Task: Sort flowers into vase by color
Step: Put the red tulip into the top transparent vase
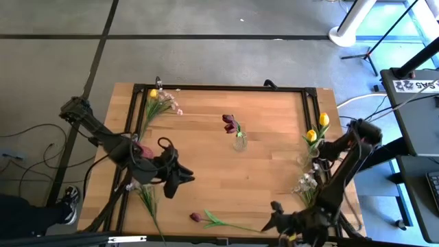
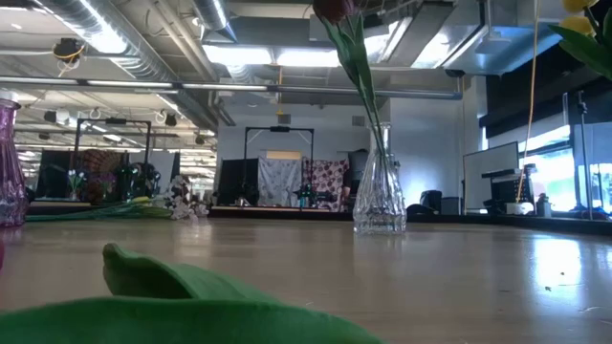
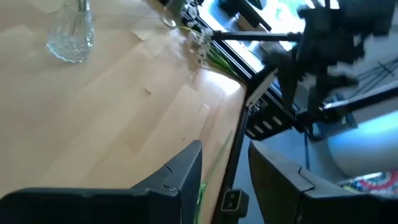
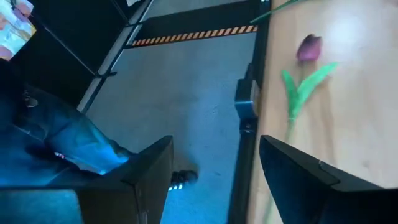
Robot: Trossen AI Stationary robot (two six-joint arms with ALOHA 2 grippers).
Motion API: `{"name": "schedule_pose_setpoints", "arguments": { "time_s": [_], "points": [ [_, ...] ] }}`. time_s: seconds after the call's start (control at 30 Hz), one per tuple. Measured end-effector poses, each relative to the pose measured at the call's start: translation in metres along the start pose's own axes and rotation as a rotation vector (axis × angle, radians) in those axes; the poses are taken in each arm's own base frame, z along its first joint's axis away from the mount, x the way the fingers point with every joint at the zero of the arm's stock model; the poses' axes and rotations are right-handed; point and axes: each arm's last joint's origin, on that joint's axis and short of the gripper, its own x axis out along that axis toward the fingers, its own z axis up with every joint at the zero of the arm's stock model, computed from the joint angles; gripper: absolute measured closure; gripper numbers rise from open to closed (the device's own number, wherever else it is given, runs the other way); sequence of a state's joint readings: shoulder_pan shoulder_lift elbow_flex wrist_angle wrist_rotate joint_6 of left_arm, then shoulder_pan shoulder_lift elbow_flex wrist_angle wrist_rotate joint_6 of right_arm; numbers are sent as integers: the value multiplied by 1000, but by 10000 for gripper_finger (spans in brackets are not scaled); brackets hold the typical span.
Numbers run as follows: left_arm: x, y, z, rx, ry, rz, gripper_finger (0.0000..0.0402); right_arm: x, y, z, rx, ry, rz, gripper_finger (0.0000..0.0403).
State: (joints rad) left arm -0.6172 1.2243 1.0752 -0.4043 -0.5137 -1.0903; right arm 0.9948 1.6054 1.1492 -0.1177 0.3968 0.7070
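Note:
A maroon tulip (image 1: 196, 217) lies on its side near the table's near edge, and it shows in the right wrist view as well (image 4: 309, 48). My right gripper (image 1: 274, 218) (image 4: 217, 174) hovers open to its right, off the near edge. My left gripper (image 1: 175, 180) (image 3: 227, 180) is open over the table's left part. A clear vase (image 1: 239, 142) (image 2: 380, 196) in the middle holds two maroon tulips (image 1: 230, 123). Yellow tulips (image 1: 317, 129) stand at the right edge, with white sprigs (image 1: 306, 184) below them. More flowers (image 1: 159, 103) lie at the far left corner.
A pink vase (image 2: 8, 162) stands at the left, near my left arm. A green stem (image 1: 147, 199) lies by the near left edge. A black frame rims the table (image 1: 206, 87). A person's leg and shoe (image 4: 180, 177) show on the floor beyond the near edge.

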Motion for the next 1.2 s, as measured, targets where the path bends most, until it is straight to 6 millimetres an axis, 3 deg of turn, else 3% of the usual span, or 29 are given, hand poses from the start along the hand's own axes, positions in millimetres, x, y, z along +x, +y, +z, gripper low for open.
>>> {"name": "schedule_pose_setpoints", "arguments": {
  "time_s": [0.27,0.53,0.7,1.2],
  "points": [
    [2,3,3,-39,-8,16,274,49,20,-2,-141,19,-20,164],
    [-4,-1,-7,-36,8,9,274,72,11,-13,-170,89,-80,164],
    [-6,-1,-10,-58,-29,36,274,92,-7,-34,-201,153,-239,164],
    [-3,14,-19,-23,27,124,274,158,-84,-45,-202,233,-397,164]
  ]
}}
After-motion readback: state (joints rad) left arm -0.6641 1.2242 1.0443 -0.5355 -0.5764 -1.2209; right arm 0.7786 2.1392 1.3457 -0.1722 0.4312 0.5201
